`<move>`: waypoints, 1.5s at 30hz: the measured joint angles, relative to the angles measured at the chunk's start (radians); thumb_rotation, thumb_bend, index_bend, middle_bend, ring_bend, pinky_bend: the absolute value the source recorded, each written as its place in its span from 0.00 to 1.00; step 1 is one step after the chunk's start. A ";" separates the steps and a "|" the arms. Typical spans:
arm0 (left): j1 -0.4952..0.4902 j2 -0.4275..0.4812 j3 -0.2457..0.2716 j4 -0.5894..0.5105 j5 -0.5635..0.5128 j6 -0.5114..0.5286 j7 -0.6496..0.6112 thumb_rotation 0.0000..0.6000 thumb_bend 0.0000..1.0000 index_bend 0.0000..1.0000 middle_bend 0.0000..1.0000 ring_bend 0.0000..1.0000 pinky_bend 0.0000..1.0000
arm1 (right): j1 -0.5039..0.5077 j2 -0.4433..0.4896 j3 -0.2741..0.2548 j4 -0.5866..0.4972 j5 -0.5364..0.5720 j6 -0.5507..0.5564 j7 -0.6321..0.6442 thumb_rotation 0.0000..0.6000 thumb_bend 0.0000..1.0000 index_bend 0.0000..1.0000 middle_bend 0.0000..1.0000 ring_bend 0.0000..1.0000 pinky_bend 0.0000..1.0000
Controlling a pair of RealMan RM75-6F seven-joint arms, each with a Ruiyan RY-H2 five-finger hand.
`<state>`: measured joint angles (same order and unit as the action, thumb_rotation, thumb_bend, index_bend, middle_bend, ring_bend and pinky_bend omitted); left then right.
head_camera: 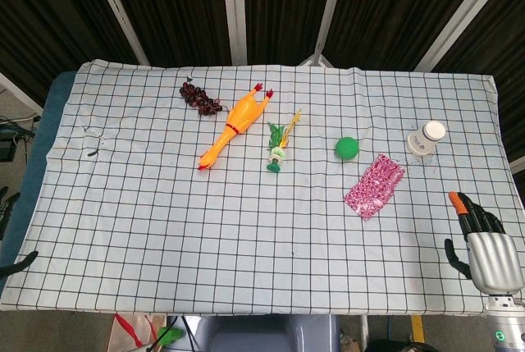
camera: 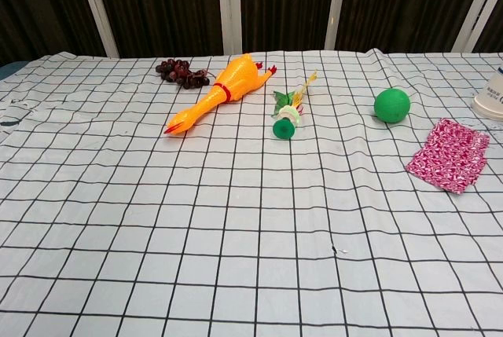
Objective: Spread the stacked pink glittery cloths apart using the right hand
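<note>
**Checked tablecloth, dark slatted backdrop**

Table: white cloth, black grid. Behind: dark panels, pale struts. Cloths: stacked, right side, near ball and jar; jar's label unreadable. Chicken, grapes, toy mid-table. Right hand: released, fingers apart, near corner, well apart from cloths.

Right hand: silver ribbed back, black fingers, orange fingertip, green light at wrist

Pink glittery cloths, green ball, orange-yellow chicken, dark red grapes, white black-gridded surface.
</note>
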<state>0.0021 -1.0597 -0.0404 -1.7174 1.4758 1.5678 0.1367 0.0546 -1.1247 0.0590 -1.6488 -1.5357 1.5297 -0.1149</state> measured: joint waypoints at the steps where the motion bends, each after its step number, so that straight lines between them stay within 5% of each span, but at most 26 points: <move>1: 0.000 0.000 0.000 -0.001 -0.001 -0.001 0.001 1.00 0.20 0.10 0.00 0.03 0.17 | 0.000 -0.001 0.000 0.001 0.001 0.000 0.000 1.00 0.48 0.00 0.10 0.16 0.23; 20: 0.002 -0.003 0.005 -0.006 0.012 0.005 0.013 1.00 0.20 0.10 0.01 0.03 0.17 | 0.006 0.012 -0.016 -0.018 0.007 -0.041 -0.009 1.00 0.48 0.00 0.13 0.21 0.23; 26: 0.011 -0.002 0.006 -0.009 0.027 0.028 0.006 1.00 0.20 0.10 0.00 0.03 0.17 | 0.010 0.027 -0.028 -0.038 0.005 -0.062 -0.022 1.00 0.48 0.00 0.30 0.37 0.27; 34: 0.004 -0.006 0.007 -0.009 0.023 0.012 0.018 1.00 0.20 0.10 0.01 0.03 0.17 | 0.012 0.008 -0.030 -0.044 -0.009 -0.057 -0.070 1.00 0.49 0.02 0.68 0.74 0.64; 40: 0.002 -0.009 0.003 -0.010 0.010 0.004 0.012 1.00 0.20 0.10 0.01 0.03 0.17 | 0.028 -0.032 -0.035 -0.045 -0.016 -0.081 -0.153 1.00 0.67 0.05 0.80 0.83 0.69; 45: -0.006 -0.013 0.001 -0.010 0.001 -0.013 0.023 1.00 0.20 0.10 0.01 0.03 0.17 | 0.067 -0.077 -0.025 -0.044 -0.004 -0.144 -0.219 1.00 0.72 0.05 0.81 0.84 0.69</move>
<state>-0.0042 -1.0724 -0.0397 -1.7270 1.4764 1.5551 0.1601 0.1215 -1.2016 0.0337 -1.6924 -1.5401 1.3857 -0.3343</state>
